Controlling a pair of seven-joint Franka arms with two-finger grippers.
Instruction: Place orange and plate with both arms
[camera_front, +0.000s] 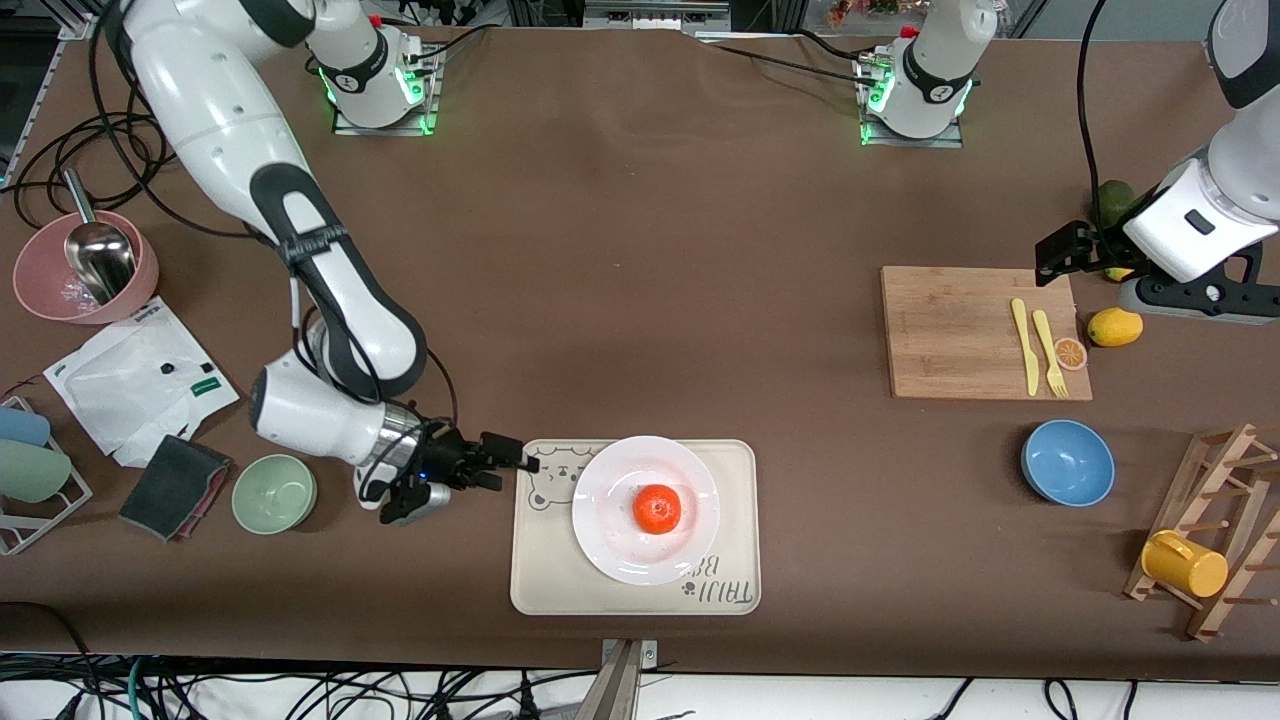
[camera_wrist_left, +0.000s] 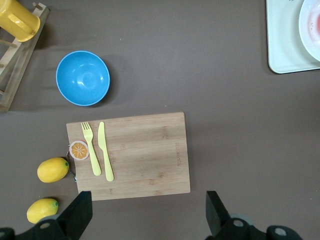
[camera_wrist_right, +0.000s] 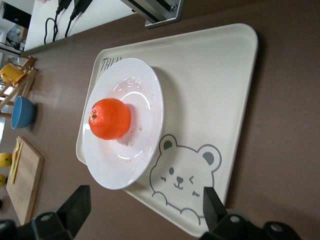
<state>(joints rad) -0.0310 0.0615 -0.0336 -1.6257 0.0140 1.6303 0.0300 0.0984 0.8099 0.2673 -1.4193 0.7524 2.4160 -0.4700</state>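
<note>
On glossy round plate (camera_front: 610, 520): dimpled orange (camera_front: 657, 508) sphere.

The orange (camera_front: 657, 508) sits in the middle of the white plate (camera_front: 604, 527). The plate rests on a cream tray (camera_front: 730, 520) with a bear on it. The right claw (camera_front: 506, 466) is open, low at the tray's edge. The left claw (camera_front: 1060, 252) waits by the wooden board (camera_front: 950, 335).

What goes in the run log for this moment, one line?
orange: on plate | plate: on tray | right gripper: open, at tray edge, empty | left gripper: open, above cutting board edge, waiting
</note>
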